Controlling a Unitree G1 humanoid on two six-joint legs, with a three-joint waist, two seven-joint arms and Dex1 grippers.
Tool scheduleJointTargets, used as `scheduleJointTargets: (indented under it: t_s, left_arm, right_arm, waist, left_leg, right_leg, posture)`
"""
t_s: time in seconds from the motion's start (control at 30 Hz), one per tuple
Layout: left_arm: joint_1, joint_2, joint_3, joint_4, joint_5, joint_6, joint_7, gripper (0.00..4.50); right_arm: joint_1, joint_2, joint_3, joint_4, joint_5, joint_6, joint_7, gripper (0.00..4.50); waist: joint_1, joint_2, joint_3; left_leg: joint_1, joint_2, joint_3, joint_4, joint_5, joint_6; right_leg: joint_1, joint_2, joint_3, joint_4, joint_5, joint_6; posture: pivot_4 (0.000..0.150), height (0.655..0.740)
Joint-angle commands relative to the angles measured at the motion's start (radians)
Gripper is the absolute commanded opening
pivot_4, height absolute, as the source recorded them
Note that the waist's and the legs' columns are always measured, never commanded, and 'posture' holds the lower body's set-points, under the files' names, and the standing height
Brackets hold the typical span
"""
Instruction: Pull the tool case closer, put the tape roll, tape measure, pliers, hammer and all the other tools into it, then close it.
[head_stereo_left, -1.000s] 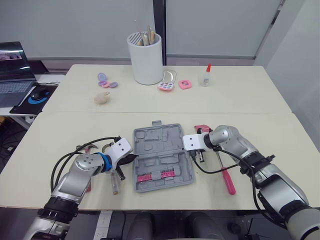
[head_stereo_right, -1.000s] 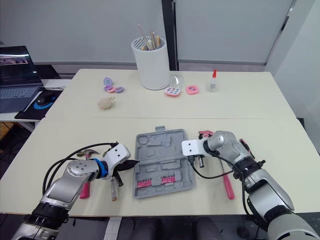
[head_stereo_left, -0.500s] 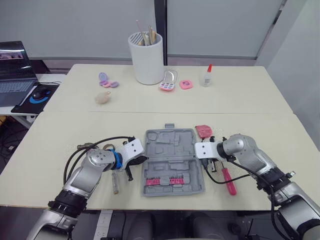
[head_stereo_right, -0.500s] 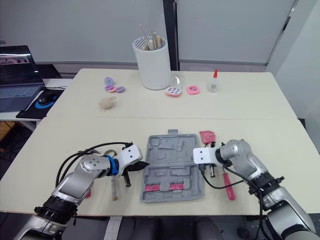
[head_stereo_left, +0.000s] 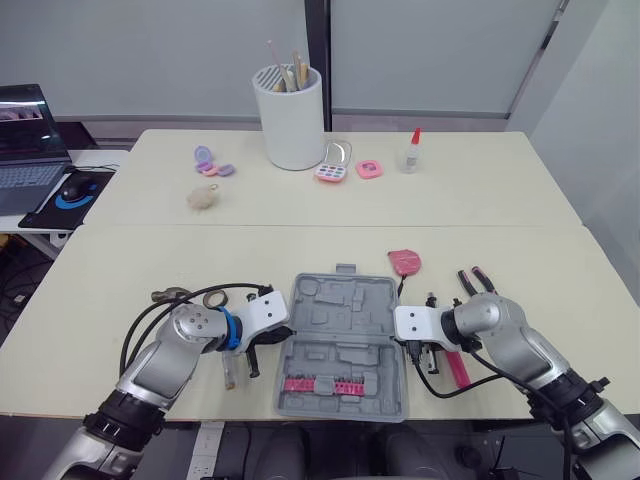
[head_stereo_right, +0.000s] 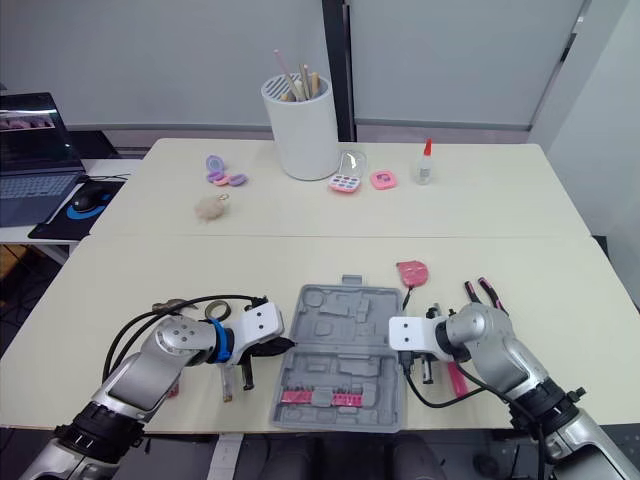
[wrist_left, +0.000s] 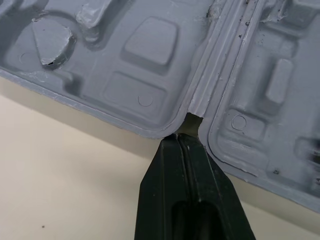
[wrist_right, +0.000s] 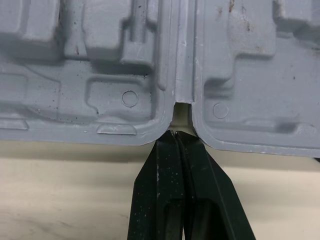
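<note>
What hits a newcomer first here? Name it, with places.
The open grey tool case lies flat at the table's near edge. The left gripper and right gripper meet it from either side, each with fingers shut at a hinge notch. A tall white cup stands at the far side.

both arms reach low and forward, elbows out and forearms angled inward, so the two tools face each other. the left tool (wrist_left: 181, 136) has its tips pressed tightly together; the right tool (wrist_right: 174, 132) is likewise fully closed.
</note>
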Motion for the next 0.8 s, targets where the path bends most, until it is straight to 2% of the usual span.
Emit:
scheduleJointTargets:
  t_s: [0.03,0.8]
  left_arm:
    - [0.041,-0.005,-0.031,-0.090,-0.037,0.004,-0.034,0.00]
    - [0.147,0.032,-0.050,-0.188,-0.031,0.044,-0.040,0.00]
  right_arm:
    - [0.018,0.018,0.004,-0.112,0.055,0.020,0.002,0.01]
    - [0.133,-0.010,0.051,-0.245,0.073,0.102,-0.006,0.01]
  waist:
    - [0.000,0.000,0.000]
    - [0.001,0.000,0.000]
  left_leg:
    - [0.000,0.000,0.000,0.000,0.000,0.000]
    - [0.001,0.000,0.000,0.000,0.000,0.000]
  right_leg:
    - [0.000,0.000,0.000,0.000,0.000,0.000]
    - [0.001,0.000,0.000,-0.001,0.000,0.000]
  posture:
    - [0.150,0.7400]
    - [0.150,0.7400]
